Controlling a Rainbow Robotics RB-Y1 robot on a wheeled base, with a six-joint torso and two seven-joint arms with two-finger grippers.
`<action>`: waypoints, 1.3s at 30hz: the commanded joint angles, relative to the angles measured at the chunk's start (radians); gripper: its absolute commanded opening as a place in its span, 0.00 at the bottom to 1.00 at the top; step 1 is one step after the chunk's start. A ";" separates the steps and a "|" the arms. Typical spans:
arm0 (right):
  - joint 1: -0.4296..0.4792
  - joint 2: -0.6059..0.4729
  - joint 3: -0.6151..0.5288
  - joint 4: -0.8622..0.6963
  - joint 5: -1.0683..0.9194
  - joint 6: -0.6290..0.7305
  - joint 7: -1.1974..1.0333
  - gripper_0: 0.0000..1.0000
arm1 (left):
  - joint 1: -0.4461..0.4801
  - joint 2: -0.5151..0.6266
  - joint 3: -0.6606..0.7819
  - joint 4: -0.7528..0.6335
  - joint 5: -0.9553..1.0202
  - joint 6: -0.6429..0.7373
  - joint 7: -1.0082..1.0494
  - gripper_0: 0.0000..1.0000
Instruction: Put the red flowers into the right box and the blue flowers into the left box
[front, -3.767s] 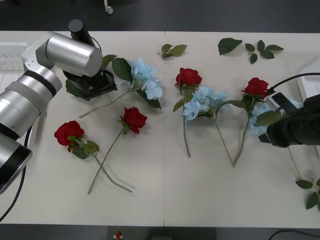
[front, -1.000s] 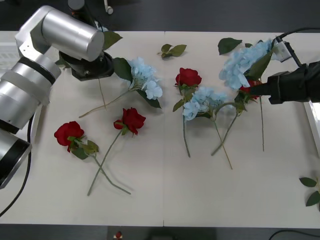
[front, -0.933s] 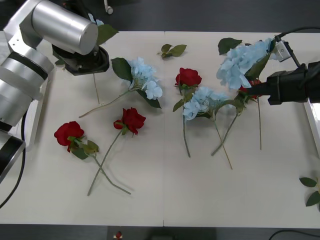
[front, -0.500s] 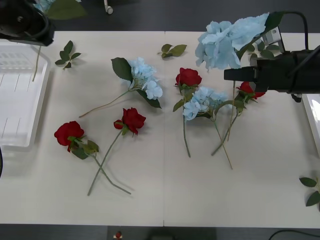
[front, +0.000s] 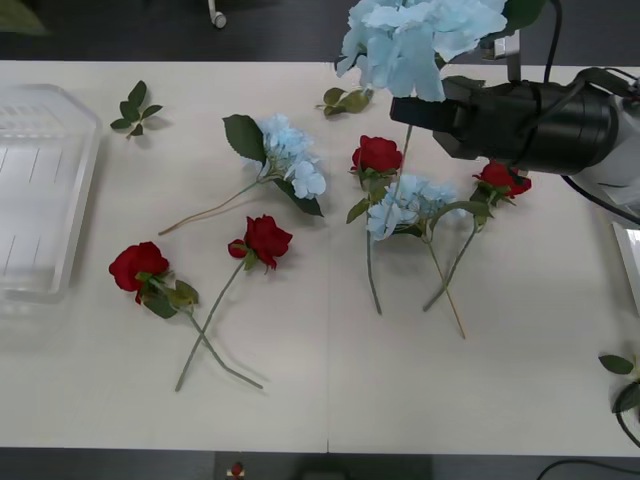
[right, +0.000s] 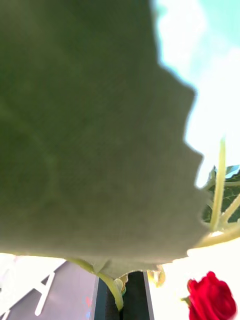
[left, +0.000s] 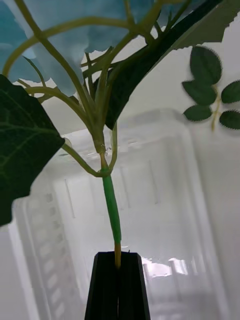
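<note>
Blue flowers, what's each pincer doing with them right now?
Left pincer shut on blue flower over left box. Right pincer shut on another blue flower, lifted above the table.

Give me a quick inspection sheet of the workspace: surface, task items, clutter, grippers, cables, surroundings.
Surface: white table, seam down the middle.
Red flowers: four roses on the table, at and.
Blue flowers: two on the table; two held aloft.
Left box: nothing inside; the held stem hangs above it.
Right box: just a rim at the edge.
Clutter: loose leaf sprigs.
Left gripper: shut on a blue flower stem.
Right gripper: shut on a blue flower over the table's middle.
Cables: black cable on the right arm.
Surroundings: dark floor beyond the table.
</note>
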 joint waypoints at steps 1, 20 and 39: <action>-0.065 0.069 -0.012 -0.012 0.071 -0.034 0.026 0.00 | -0.001 0.070 0.011 0.086 0.020 -0.056 -0.071 0.00; -0.134 0.256 0.070 -0.014 0.128 -0.172 0.026 0.00 | 0.147 0.070 -0.268 0.356 0.320 -0.386 -0.163 0.00; -0.155 0.307 0.073 -0.023 0.124 -0.219 0.026 0.00 | 0.172 -0.010 -0.296 0.356 0.316 -0.428 -0.146 0.84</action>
